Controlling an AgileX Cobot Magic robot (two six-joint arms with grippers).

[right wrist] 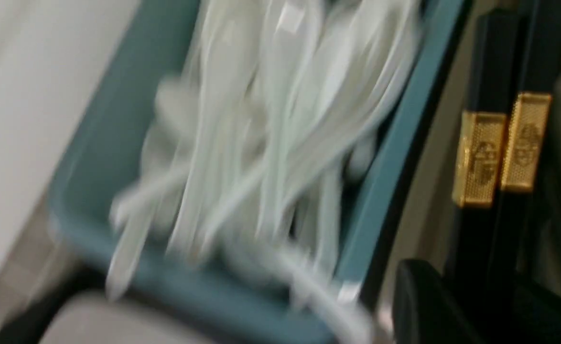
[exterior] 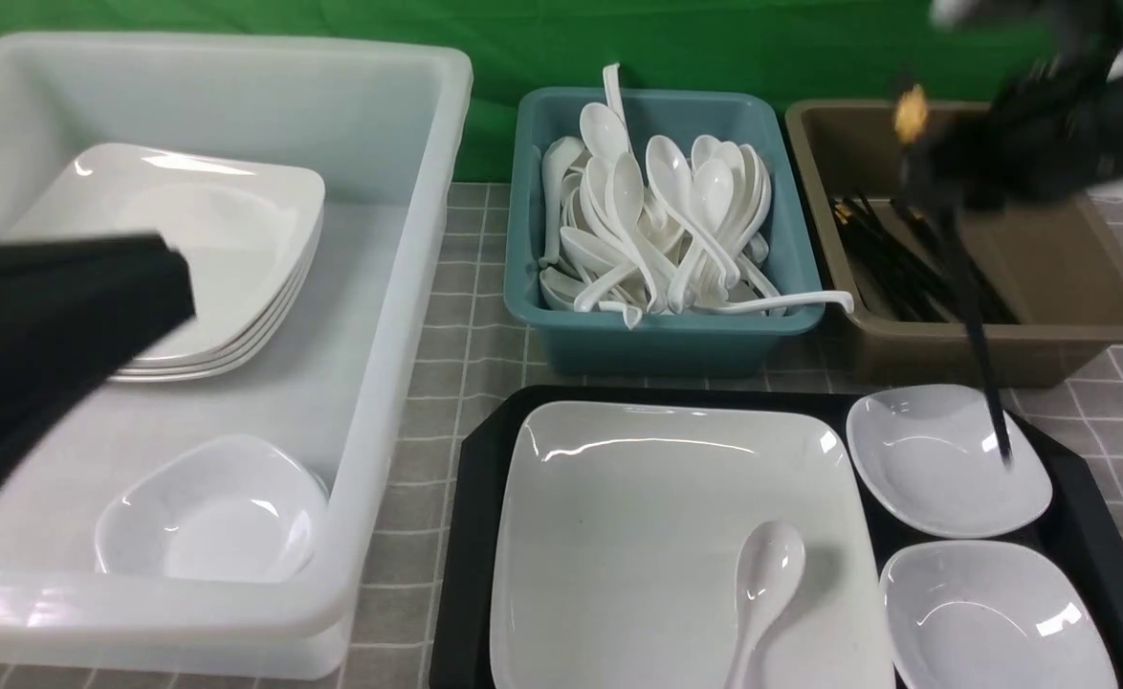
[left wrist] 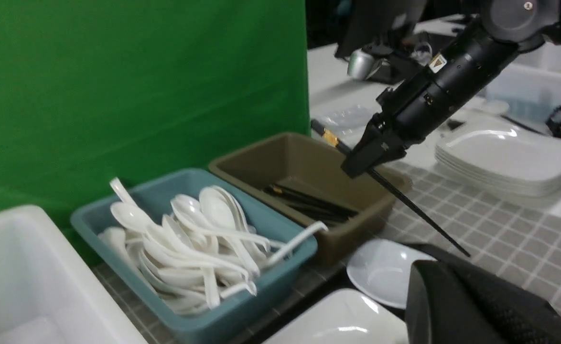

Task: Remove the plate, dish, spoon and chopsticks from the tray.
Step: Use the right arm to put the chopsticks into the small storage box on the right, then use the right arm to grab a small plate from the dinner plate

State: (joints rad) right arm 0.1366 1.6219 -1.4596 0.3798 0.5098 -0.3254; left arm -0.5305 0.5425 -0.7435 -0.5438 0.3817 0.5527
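While the right gripper (left wrist: 355, 165) pinches the chopsticks (left wrist: 419, 210), its jaws are drawn in narrow around the pair, with the gold bands on one side of the grip and the long thin ends slanting down on the other. Just below it is the brown bin (exterior: 1088, 311), where more black sticks lie. The teal bin (exterior: 648, 354), heaped with white spoons, sits beside that, to the hand's left.

Nearer the robot than the hand is the black tray (exterior: 477, 536). It bears the plate (exterior: 638, 536), with the spoon (exterior: 770, 565) lying on it, and two small dishes: the far dish (exterior: 944, 459) and the near dish (exterior: 997, 612). Well to the hand's left, the white bin (exterior: 399, 316) holds stacked plates (exterior: 217, 277) and small dishes. The left gripper (left wrist: 447, 291) is closed, apparently on nothing.

The likely step is laying the sticks in the brown bin. Because their thin ends reach out past its near wall, letting go at this slant could leave them propped on the rim or tip them back onto the far dish. A loose pinch might let one stick slide from the other. Swinging wide could knock the spoon handle that juts over the teal bin's edge.
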